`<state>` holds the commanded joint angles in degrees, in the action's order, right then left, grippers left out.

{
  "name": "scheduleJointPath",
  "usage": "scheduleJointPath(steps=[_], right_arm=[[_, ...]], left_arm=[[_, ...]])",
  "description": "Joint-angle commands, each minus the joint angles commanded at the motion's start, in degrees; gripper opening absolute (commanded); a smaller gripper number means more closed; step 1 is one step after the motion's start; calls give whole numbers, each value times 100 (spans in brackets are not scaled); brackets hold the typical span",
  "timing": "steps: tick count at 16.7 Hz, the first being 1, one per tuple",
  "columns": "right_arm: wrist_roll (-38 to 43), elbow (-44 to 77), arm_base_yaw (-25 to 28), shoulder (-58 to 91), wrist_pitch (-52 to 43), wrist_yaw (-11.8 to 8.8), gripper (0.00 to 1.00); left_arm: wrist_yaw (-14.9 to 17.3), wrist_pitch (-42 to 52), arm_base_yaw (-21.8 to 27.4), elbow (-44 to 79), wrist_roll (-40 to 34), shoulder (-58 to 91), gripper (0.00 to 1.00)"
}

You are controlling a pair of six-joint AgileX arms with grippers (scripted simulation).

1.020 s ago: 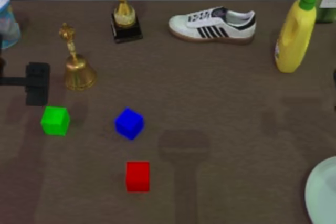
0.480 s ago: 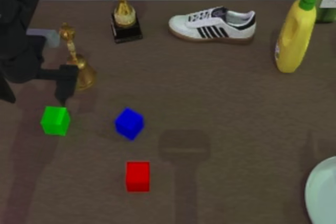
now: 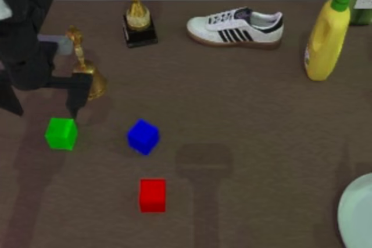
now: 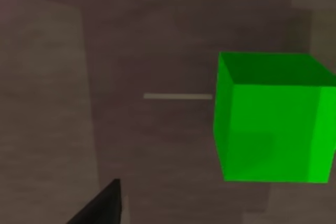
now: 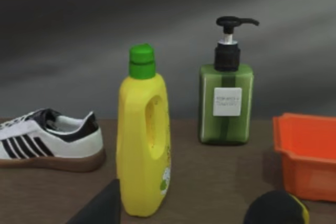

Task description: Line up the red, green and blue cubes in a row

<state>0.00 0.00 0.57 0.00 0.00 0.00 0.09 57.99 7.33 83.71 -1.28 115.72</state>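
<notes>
Hanging above the surface's left side, the left hand (image 3: pixel 72 101) has the green cube (image 3: pixel 61 133) just beside it, toward 5 o'clock; whether its fingers are open I cannot tell. The right arm is out of the top view, so the left is nearer.

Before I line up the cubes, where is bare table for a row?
Free: the wide stretch right of the blue cube and red cube, below the shoe. Crowded: the left, where the left gripper hangs by the bell above the green cube.
</notes>
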Motion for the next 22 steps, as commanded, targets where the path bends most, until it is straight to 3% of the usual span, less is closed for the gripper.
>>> scheduleJointPath(steps=[4, 12, 17, 22], right_arm=[[0, 0, 0, 0, 0, 0, 100], [0, 0, 0, 0, 0, 0, 100], [0, 0, 0, 0, 0, 0, 100], [0, 0, 0, 0, 0, 0, 100]], left_arm=[[0, -86, -21, -27, 7, 71, 100], [6, -1505, -8, -769, 18, 729, 100], [6, -1582, -8, -813, 18, 769, 100], [6, -1582, -8, -813, 18, 769, 62]])
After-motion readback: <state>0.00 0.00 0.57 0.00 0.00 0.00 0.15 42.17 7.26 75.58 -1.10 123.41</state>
